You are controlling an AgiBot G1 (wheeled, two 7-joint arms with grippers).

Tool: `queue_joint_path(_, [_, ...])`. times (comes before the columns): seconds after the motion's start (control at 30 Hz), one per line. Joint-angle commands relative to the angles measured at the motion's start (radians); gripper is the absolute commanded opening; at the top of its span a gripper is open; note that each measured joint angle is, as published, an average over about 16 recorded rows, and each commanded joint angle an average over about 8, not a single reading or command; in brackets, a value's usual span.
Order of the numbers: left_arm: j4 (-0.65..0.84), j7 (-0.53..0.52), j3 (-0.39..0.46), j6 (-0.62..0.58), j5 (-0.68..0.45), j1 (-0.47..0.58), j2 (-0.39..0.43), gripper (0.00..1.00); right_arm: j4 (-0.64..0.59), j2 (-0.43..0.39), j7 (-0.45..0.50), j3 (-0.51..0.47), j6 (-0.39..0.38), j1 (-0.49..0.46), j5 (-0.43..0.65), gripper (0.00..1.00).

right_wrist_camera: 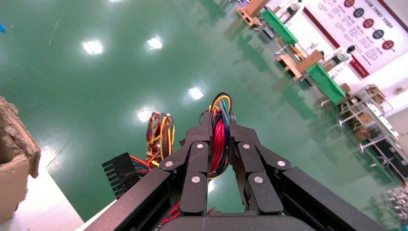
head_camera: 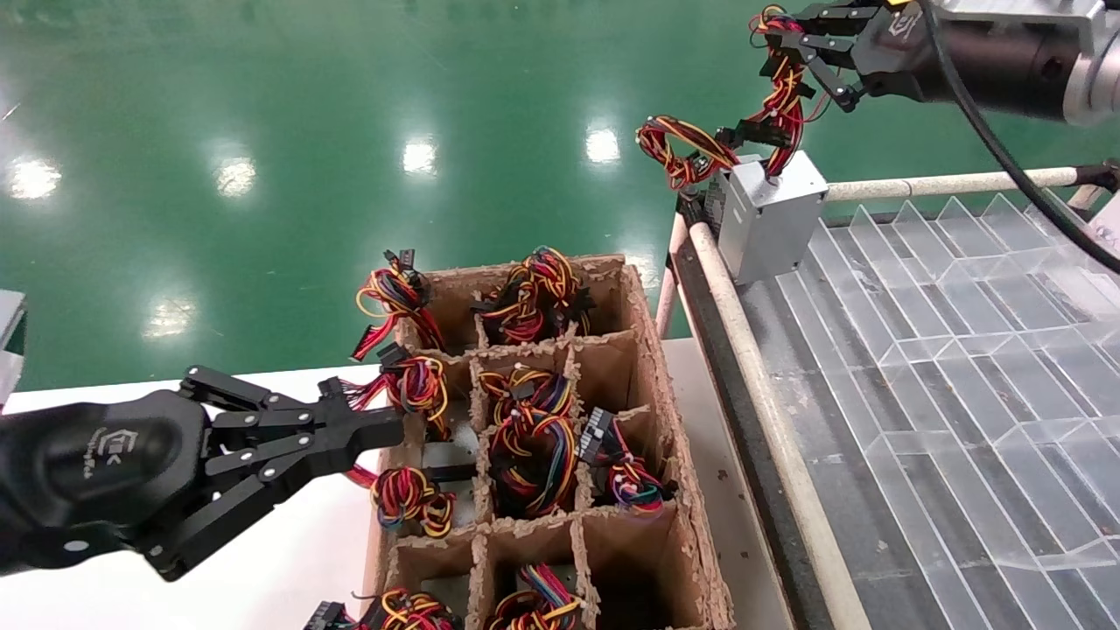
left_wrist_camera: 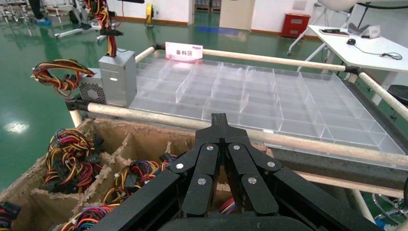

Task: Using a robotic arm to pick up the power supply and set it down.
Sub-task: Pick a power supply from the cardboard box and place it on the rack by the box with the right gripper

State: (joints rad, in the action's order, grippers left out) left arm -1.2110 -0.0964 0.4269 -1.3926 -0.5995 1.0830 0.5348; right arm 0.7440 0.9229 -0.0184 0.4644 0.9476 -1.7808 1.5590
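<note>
Your right black claw gripper (head_camera: 792, 54) has its fingers clamped on the red-magenta wire bundle (head_camera: 785, 96) of the small grey metal power supply box (head_camera: 772, 216), at the far left corner of the clear plastic divider tray (head_camera: 962, 350). Your left gripper (head_camera: 385, 429), fingers together, hovers by the cardboard crate (head_camera: 652, 367).

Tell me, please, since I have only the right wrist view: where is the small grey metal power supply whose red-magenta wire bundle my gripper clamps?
Observer: It hangs by its wires under the right gripper; the small grey metal power supply is at the corner of the clear plastic divider tray.
Operator: Is anything beside it?
Observer: Yes, a vented grey box sits close beside it.
Operator: And the other arm?
Observer: The left gripper is shut and empty, at the brown cardboard divider crate.
</note>
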Motion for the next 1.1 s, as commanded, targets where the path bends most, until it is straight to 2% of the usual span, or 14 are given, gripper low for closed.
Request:
queue_joint_path(0.03, [0.0, 0.0, 0.0, 0.0, 0.0, 0.0, 0.0, 0.0, 0.012, -0.008, 0.016, 0.003, -0.004, 0.0, 0.009, 0.0])
queue_joint_path(0.27, [0.0, 0.0, 0.0, 0.0, 0.0, 0.0, 0.0, 0.0, -0.037, 0.031, 0.036, 0.004, -0.065, 0.013, 0.023, 0.0])
queue_joint_path(0.57, [0.0, 0.0, 0.0, 0.0, 0.0, 0.0, 0.0, 0.0, -0.169, 0.094, 0.01, -0.012, -0.144, 0.007, 0.009, 0.0])
queue_joint_path(0.87, [0.0, 0.0, 0.0, 0.0, 0.0, 0.0, 0.0, 0.0, -0.31, 0.142, -0.064, -0.019, -0.151, -0.009, -0.009, 0.01])
queue_joint_path(0.9, [0.0, 0.0, 0.0, 0.0, 0.0, 0.0, 0.0, 0.0, -0.322, 0.146, -0.074, -0.022, -0.151, -0.011, -0.014, 0.07])
queue_joint_path(1.1, [0.0, 0.0, 0.0, 0.0, 0.0, 0.0, 0.0, 0.0, -0.386, 0.16, -0.123, -0.042, -0.149, -0.023, -0.046, 0.81])
